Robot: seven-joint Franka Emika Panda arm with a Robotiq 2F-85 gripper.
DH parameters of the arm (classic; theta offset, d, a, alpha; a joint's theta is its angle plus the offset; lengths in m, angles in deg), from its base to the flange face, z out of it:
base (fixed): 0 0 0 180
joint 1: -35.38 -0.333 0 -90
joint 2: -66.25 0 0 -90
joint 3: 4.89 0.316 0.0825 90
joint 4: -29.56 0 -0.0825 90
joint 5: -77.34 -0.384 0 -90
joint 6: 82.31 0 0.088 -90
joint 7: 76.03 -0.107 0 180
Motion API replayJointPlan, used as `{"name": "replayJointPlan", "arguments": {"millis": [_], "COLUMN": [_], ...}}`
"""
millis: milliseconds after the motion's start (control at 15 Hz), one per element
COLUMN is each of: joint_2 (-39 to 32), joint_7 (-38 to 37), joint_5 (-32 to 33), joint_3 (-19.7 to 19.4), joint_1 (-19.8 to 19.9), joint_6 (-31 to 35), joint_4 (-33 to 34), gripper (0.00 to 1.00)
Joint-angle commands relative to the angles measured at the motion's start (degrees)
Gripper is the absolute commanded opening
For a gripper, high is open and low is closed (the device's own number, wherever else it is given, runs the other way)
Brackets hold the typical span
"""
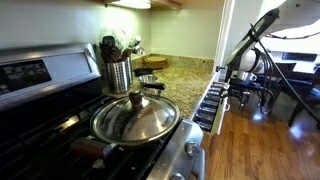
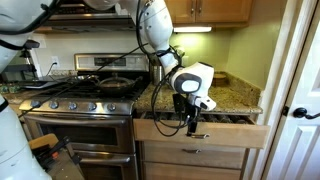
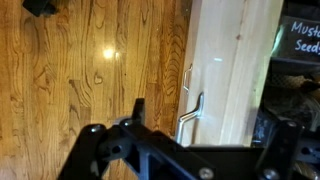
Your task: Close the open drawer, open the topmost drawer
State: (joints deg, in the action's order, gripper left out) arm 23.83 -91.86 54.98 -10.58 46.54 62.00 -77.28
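The top drawer under the counter stands pulled out, which shows in both exterior views (image 1: pixel 210 100) (image 2: pixel 225 134). Its light wood front (image 3: pixel 235 60) carries a metal bar handle (image 3: pixel 190 112). My gripper (image 2: pixel 190 122) hangs over the drawer front, pointing down. In the wrist view the gripper (image 3: pixel 200 122) is open, its two black fingers set wide on either side of the handle and holding nothing. Inside the drawer (image 3: pixel 298 70) are jars, one labelled mustard seeds. A shut drawer (image 2: pixel 195 158) lies below the open one.
A gas stove (image 2: pixel 90 95) stands beside the drawers, with a lidded steel pan (image 1: pixel 135 118) on it. A utensil holder (image 1: pixel 117 72) stands on the granite counter (image 1: pixel 185 85). The wooden floor (image 3: pixel 90 70) lies in front of the cabinets. A white door (image 2: pixel 300 90) is at one side.
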Motion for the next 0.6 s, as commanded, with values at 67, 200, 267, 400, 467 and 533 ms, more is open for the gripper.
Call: {"name": "replayJointPlan", "arguments": {"millis": [67,200,267,400,467,533], "joint_2": [3.4,4.1,4.7,5.9,6.5,7.1], "joint_7": [2.2,4.1,5.0,7.0,7.7,8.8], "joint_5": [2.8,2.7,2.5,2.3,2.3,2.1], "joint_3": [-2.5,-2.5,-2.7,-2.8,-3.0,-2.9], "joint_1": [0.2,1.1,1.6,2.6,3.1,3.8], "joint_6": [3.1,5.0,6.0,8.3,9.5,10.9], "joint_4": [-9.1,-11.8,-13.3,-16.4,-17.8,-19.5], "gripper": [1.0,1.0,1.0,1.0,1.0,1.0]}}
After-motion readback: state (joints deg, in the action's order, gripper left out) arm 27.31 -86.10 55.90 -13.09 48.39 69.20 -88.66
